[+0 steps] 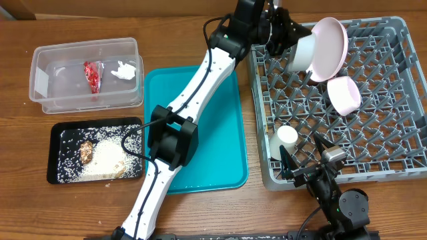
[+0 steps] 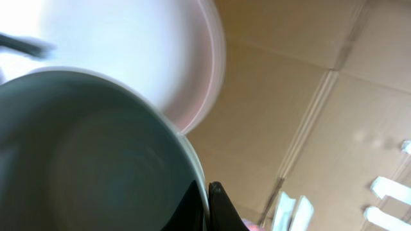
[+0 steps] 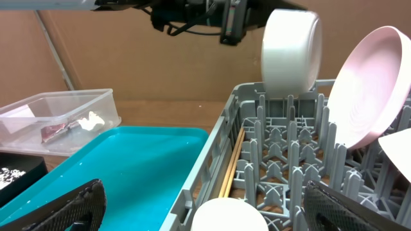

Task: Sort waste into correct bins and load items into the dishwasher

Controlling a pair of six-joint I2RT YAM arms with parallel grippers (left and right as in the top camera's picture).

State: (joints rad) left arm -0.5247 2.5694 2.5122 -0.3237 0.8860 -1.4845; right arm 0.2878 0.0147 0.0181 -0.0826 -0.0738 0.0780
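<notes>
My left fingers (image 2: 221, 212) pinch tight on the rim of the off-white bowl (image 1: 301, 53). They hold it tipped on its side over the back of the grey rack (image 1: 259, 100), just beside the big plate (image 1: 328, 48). My right fingers (image 3: 64, 205) are wide open and hold nothing. In the rack I count one pink bowl (image 1: 343, 93), one cup (image 1: 287, 136) and the chopsticks (image 3: 232, 157).

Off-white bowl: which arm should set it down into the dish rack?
Left. The left gripper grips the off-white bowl by its rim, above the dish rack beside the pink plate. The right gripper is open, empty, at the rack's near edge by the white cup.
</notes>
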